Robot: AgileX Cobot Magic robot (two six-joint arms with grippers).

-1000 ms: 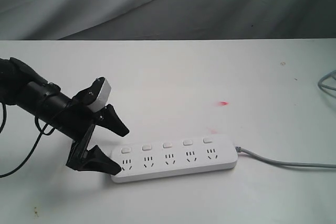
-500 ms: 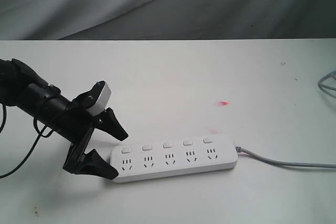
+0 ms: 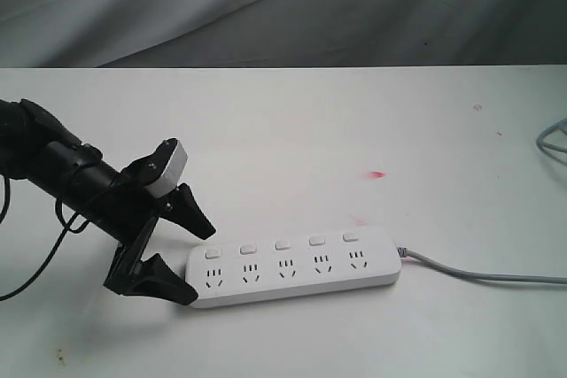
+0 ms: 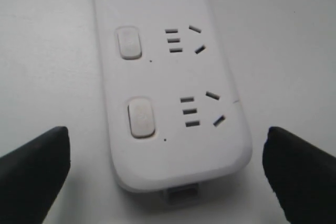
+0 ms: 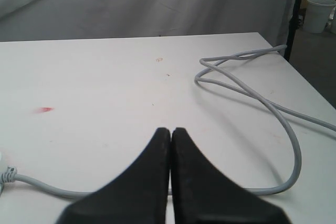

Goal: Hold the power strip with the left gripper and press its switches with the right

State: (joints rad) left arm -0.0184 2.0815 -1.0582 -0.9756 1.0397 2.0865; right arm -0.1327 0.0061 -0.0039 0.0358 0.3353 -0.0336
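At the left edge of the white worktop (image 3: 292,121) the matte black arm reaches in, a thin black cable (image 3: 35,263) hanging loose beneath it. The left gripper (image 3: 205,267) at its end carries a small white-grey block (image 3: 170,165) on top and is spread wide. Its two fingers (image 4: 34,166) straddle the left end of the power strip (image 3: 297,267), one on the far side and one on the near side. In the left wrist view bare worktop shows between each finger and the strip's sides, so the claw brackets the end without gripping it.

The power strip lies flat, sockets up, near the front edge and about midway along it. It runs lengthwise with the edge, its right end a little farther back. The five switches (image 3: 282,244) sit in a row along its far side, one behind each socket. Whether any is pressed in cannot be told.

Behind the strip's right end there is a small red mark (image 3: 378,173) on the worktop. From that end the grey cord (image 3: 478,273) runs out toward the right edge, and in the right wrist view it loops back across the right part of the worktop.

The right gripper (image 5: 170,132) shows only in its own wrist view. Its two black fingers are pressed flat together and it is over the right part of the worktop, well apart from the strip.
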